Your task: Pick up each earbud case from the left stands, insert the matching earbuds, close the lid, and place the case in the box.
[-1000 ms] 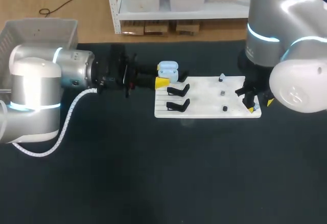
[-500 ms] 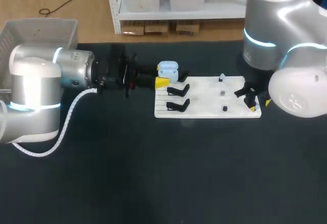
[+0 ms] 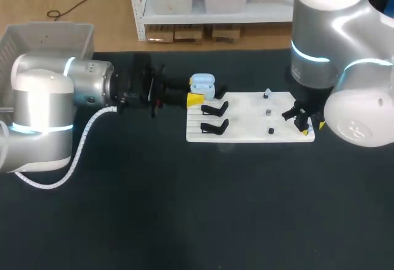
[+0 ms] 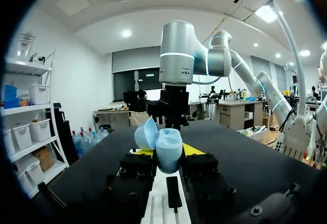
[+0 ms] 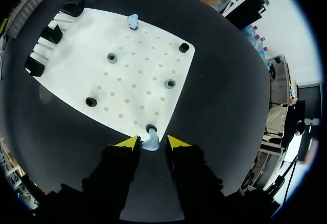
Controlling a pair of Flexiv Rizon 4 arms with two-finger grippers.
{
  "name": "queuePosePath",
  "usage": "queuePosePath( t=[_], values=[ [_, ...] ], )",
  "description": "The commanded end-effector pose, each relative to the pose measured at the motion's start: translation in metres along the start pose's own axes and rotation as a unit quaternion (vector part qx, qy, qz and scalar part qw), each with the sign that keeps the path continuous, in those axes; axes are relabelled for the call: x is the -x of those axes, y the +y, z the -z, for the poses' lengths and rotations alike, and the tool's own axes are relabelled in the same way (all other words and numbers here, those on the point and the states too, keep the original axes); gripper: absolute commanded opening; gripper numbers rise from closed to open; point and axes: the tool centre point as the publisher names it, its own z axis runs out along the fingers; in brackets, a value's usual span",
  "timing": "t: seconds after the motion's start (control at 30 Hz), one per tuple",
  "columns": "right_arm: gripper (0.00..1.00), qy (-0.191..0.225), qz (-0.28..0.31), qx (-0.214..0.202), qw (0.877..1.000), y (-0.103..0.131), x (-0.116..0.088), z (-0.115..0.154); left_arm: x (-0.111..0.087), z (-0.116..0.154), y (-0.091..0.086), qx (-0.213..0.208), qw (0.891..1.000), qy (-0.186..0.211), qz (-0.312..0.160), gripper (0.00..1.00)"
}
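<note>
– Pale-blue earbud case (image 4: 168,150): position?
– Lid swung open, held off the table at the left end of the white board (image 3: 246,125), just past the two black stands (image 3: 215,107). The left gripper (image 4: 168,153) clamps it, a yellow tip pressed to each side.
– Right gripper (image 5: 152,141)?
– Over the board's near right corner. Fingers narrowly parted, one pale earbud (image 5: 150,143) standing between the tips, by a dark peg. A sliver of gap shows on both sides, so no grip.
– Other earbud?
– A second earbud (image 5: 133,21) sits on a peg at the board's far edge, well apart from the first.
– Box?
– Grey box (image 3: 52,36) behind the left arm, at the table's far left corner.
</note>
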Motion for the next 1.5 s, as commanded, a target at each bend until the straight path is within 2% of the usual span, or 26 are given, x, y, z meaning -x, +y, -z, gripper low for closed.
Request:
queuePosePath(
  t=[0.03, 0.57, 0.7, 0.73, 0.93, 1.07, 1.23, 1.5],
  values=[
    [0.28, -0.005, 0.000, -0.002, 1.000, 0.001, -0.001, -0.002, 0.000, 0.001, -0.001, 0.001, 1.000, -0.001, -0.001, 0.00],
    [0.21, -0.004, 0.000, -0.005, 1.000, 0.000, 0.000, -0.006, 0.000, 0.001, -0.001, 0.001, 1.000, -0.001, -0.001, 0.00],
    [0.07, -0.003, 0.000, -0.006, 1.000, -0.001, 0.000, -0.006, 0.000, 0.001, -0.001, 0.001, 1.000, -0.001, -0.001, 0.00],
    [0.00, -0.003, 0.000, -0.006, 1.000, -0.001, 0.001, -0.007, 0.000, 0.001, -0.001, 0.001, 1.000, -0.001, -0.001, 0.00],
    [0.00, -0.002, 0.002, -0.010, 1.000, 0.000, -0.003, -0.001, 0.000, 0.001, -0.001, 0.001, 1.000, -0.001, -0.001, 0.00],
    [0.00, -0.001, -0.003, -0.016, 1.000, 0.003, -0.005, 0.018, 0.000, 0.001, -0.001, 0.001, 1.000, -0.001, -0.001, 0.00],
    [0.00, 0.007, -0.030, -0.001, 1.000, 0.009, -0.006, 0.057, 0.000, 0.001, -0.001, 0.001, 1.000, -0.001, -0.001, 0.00],
    [0.00, 0.041, -0.042, 0.017, 0.998, 0.038, 0.008, 0.116, 0.000, 0.001, -0.001, 0.001, 1.000, -0.001, -0.001, 0.00]
  ],
)
